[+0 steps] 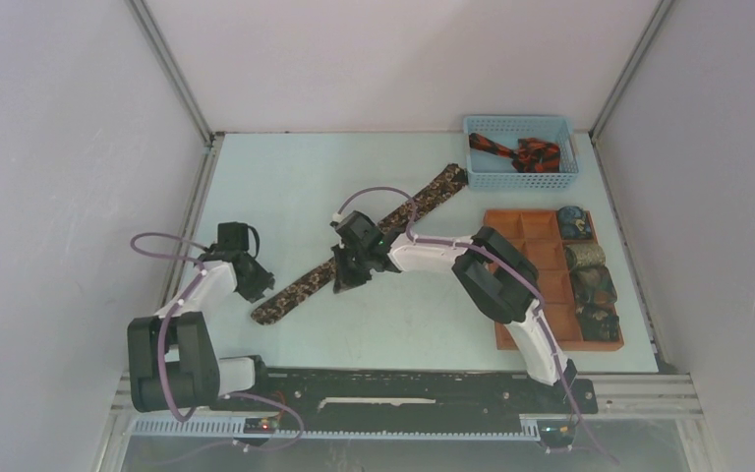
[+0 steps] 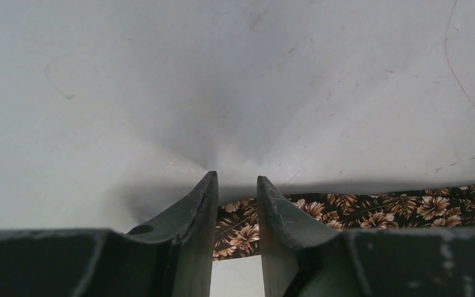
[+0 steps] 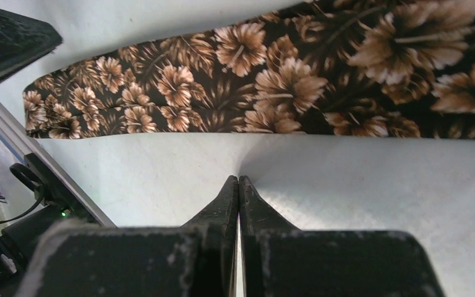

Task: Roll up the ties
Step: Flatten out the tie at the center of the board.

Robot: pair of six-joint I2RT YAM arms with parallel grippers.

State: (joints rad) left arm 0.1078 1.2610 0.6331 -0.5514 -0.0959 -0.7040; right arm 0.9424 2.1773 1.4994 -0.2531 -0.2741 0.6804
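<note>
Your left gripper (image 2: 235, 180) is hovering at the near end of the brown floral tie (image 1: 300, 290), jaws standing partly apart, fabric lying flat beneath them, not visibly pinched. Your right gripper (image 3: 239, 179) is pointing fully closed tips at the table (image 1: 285, 187) just beside the tie, gripping nothing. The tie is lying diagonally, reaching toward the blue basket (image 1: 521, 180).

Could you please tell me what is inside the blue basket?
One black and red-orange tie lies bunched in the basket. Anything beneath it is covered from view.
</note>
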